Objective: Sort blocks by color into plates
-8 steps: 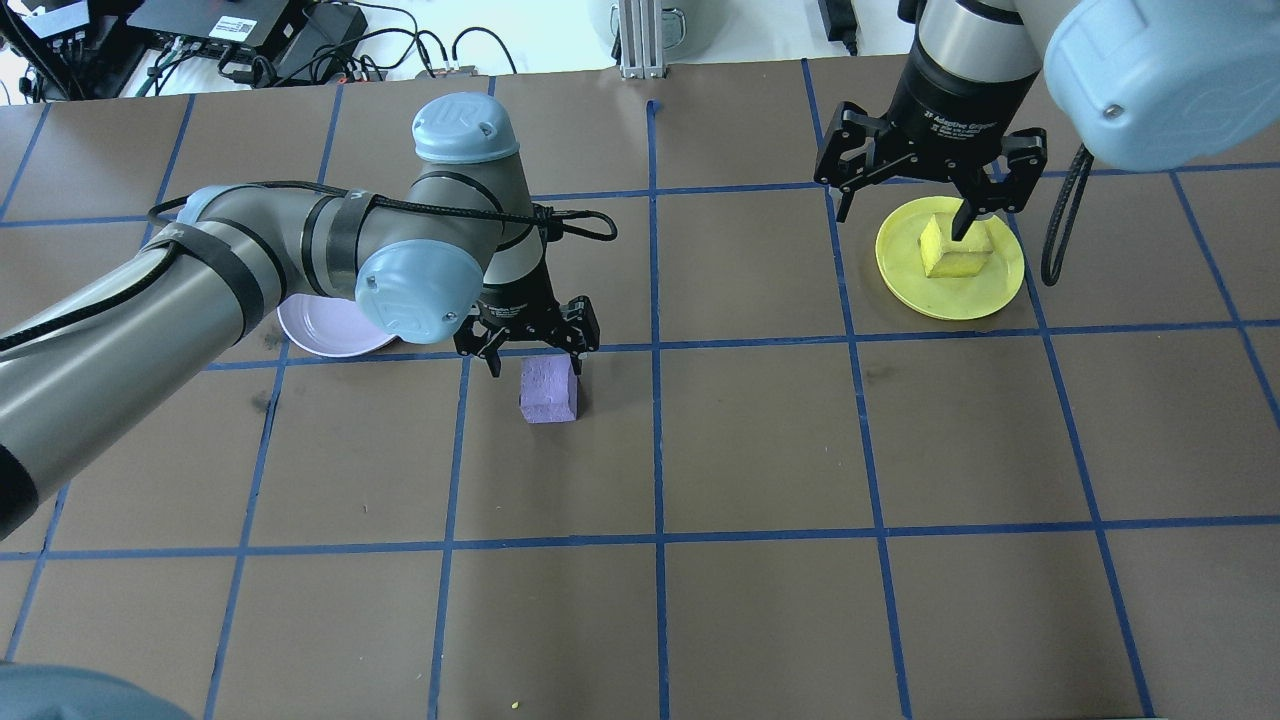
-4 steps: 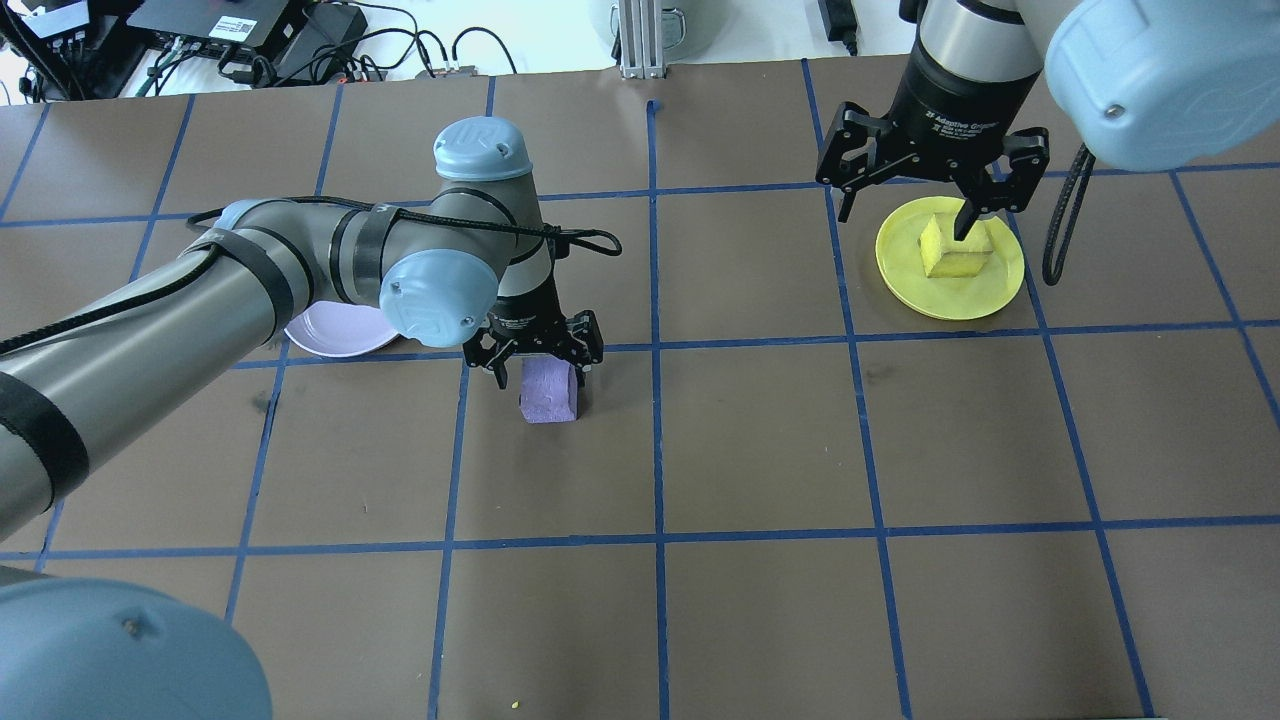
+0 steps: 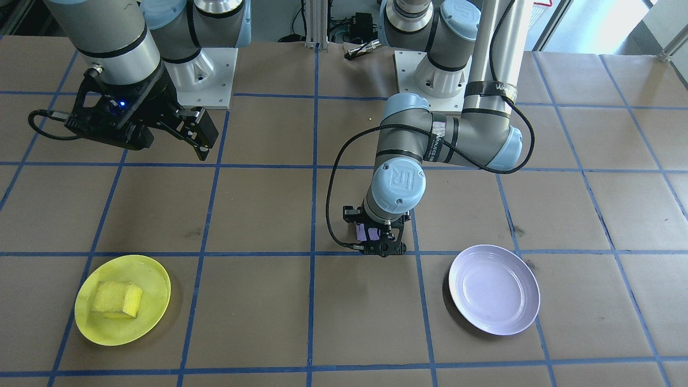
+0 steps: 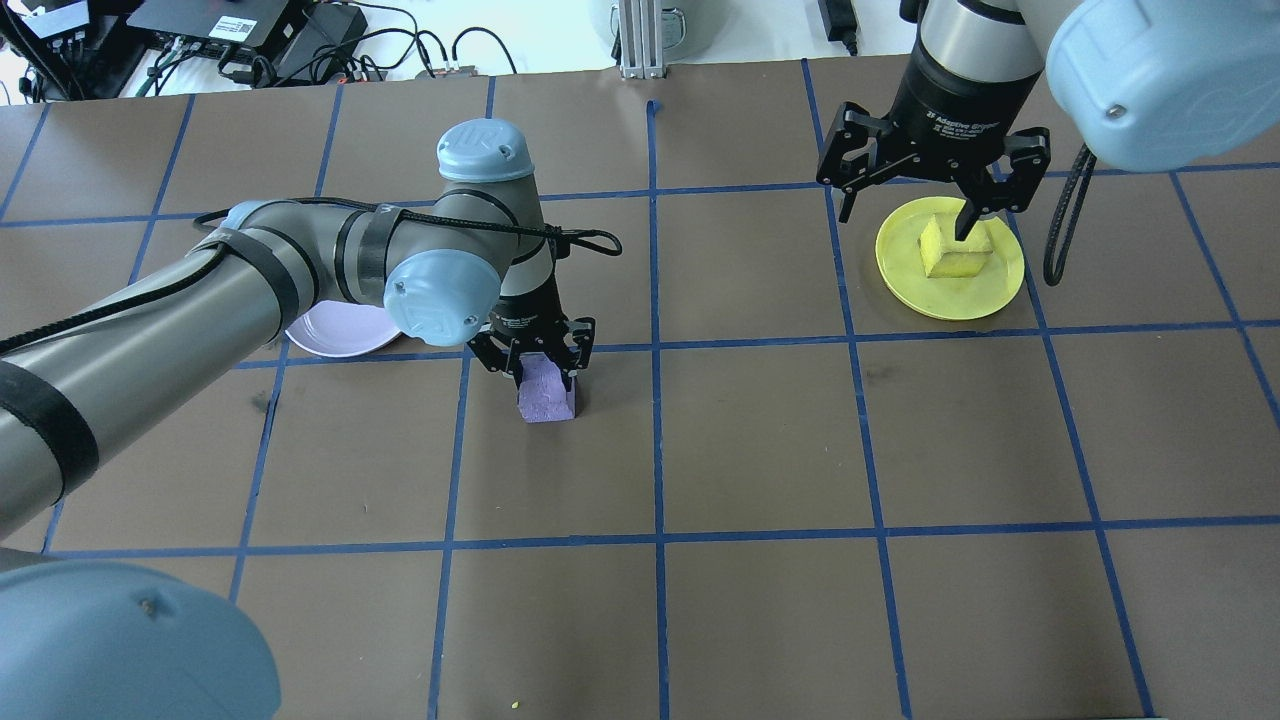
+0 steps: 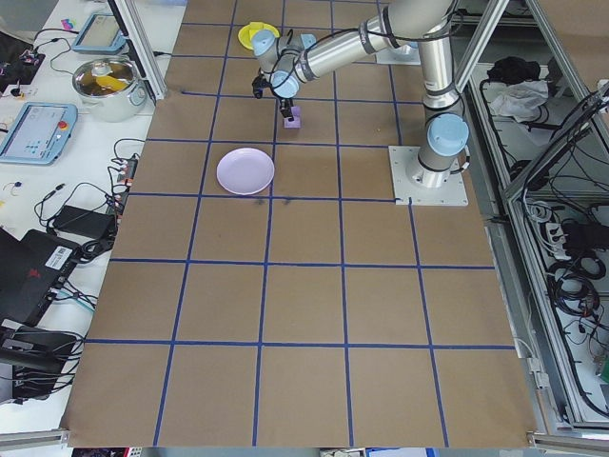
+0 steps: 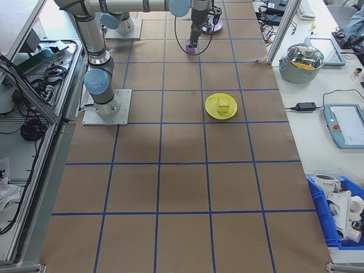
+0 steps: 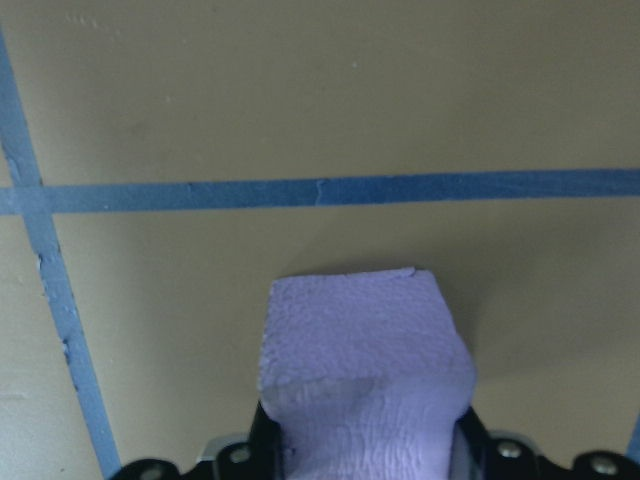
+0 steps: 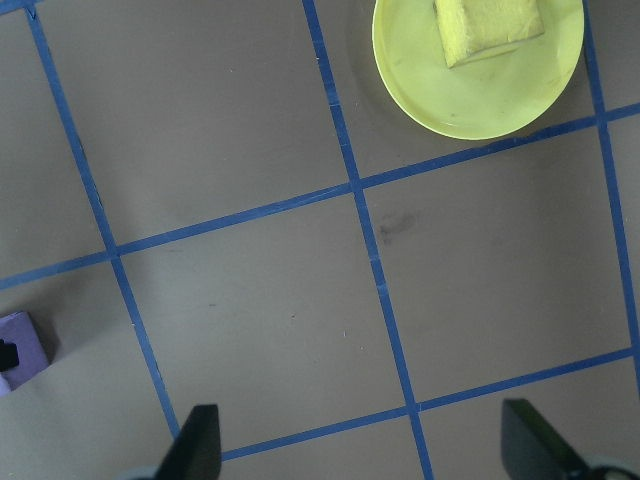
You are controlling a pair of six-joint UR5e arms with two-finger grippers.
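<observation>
The purple block (image 4: 548, 399) stands on the brown table paper, just right of the lavender plate (image 4: 338, 334). My left gripper (image 4: 540, 372) is down over it, shut on the block's sides; the left wrist view shows the purple block (image 7: 365, 370) pinched between the fingers. The lavender plate (image 3: 494, 290) holds nothing. The yellow block (image 4: 955, 250) lies in the yellow plate (image 4: 905, 272). My right gripper (image 4: 903, 222) hangs open high above the table, off to one side of that plate, with nothing between its fingers. In the right wrist view the yellow block (image 8: 490, 25) and yellow plate (image 8: 450, 90) sit at the top edge.
Blue tape lines (image 4: 655, 340) divide the brown table paper into squares. Cables and electronics (image 4: 240, 40) lie beyond the far edge. A pot (image 5: 107, 81) and tablets rest on the side bench.
My left gripper has moved straight down over the purple block, and its fingers have closed in on it. The right arm has barely moved.
</observation>
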